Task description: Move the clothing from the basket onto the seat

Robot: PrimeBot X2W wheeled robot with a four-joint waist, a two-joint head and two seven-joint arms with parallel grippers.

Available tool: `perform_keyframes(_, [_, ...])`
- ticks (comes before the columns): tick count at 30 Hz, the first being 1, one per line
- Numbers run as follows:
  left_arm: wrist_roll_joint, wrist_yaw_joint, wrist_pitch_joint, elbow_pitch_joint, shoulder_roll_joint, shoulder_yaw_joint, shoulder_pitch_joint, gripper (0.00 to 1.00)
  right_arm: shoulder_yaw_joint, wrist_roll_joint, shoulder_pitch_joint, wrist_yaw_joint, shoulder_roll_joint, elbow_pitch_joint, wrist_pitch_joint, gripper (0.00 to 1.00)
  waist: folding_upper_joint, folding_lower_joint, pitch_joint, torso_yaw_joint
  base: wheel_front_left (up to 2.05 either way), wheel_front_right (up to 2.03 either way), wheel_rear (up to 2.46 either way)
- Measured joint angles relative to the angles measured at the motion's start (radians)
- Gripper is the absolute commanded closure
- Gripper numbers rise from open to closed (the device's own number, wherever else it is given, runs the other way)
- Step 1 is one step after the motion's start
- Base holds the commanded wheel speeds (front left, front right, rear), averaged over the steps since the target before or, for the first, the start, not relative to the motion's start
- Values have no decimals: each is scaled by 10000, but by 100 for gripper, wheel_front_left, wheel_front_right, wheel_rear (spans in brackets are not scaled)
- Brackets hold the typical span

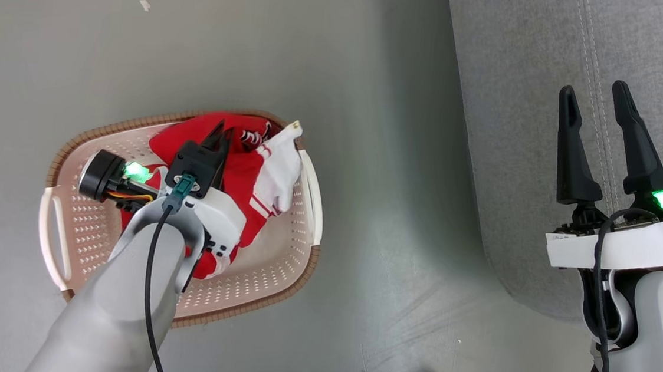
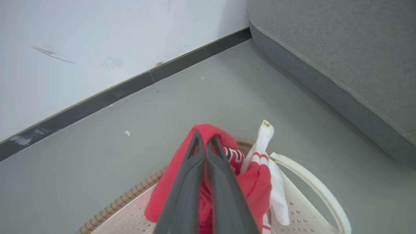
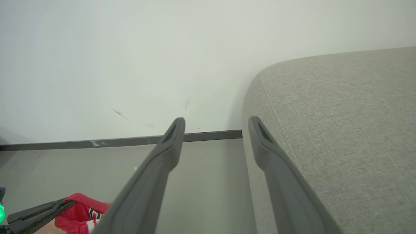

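**Step in hand: clothing gripped inside the basket; lift and transfer not yet done.**

The left claw [image 1: 220, 136] is fully closed, its two dark fingers pinching a raised fold of the soft red sports clothing with white trim [image 1: 244, 173]. The rest of the bundle lies in the oval cream perforated plastic basket with a brown woven-look rim [image 1: 111, 130], and a white portion drapes against the rim on the side facing the seat. The right claw [image 1: 593, 91] is spread to its widest, holds nothing, and hovers over the edge of the large grey fabric-upholstered seat with a stitched seam [image 1: 527, 107]. The basket stands on the grey floor [image 1: 365, 212], apart from the seat. The next move appears to call for raising the left claw until the trailing cloth clears the rim, carrying it across the floor gap and releasing it over the seat. Whether the pinch holds one garment or both cannot be told.
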Motion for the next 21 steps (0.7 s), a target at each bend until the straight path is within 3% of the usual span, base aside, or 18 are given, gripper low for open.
perform_keyframes(21, [-59, 364, -2, -4408, 314, 731, 1935, 100, 167, -575, 188, 0, -23, 418, -2, 0, 0, 0, -1684, 1032, 0, 0, 0])
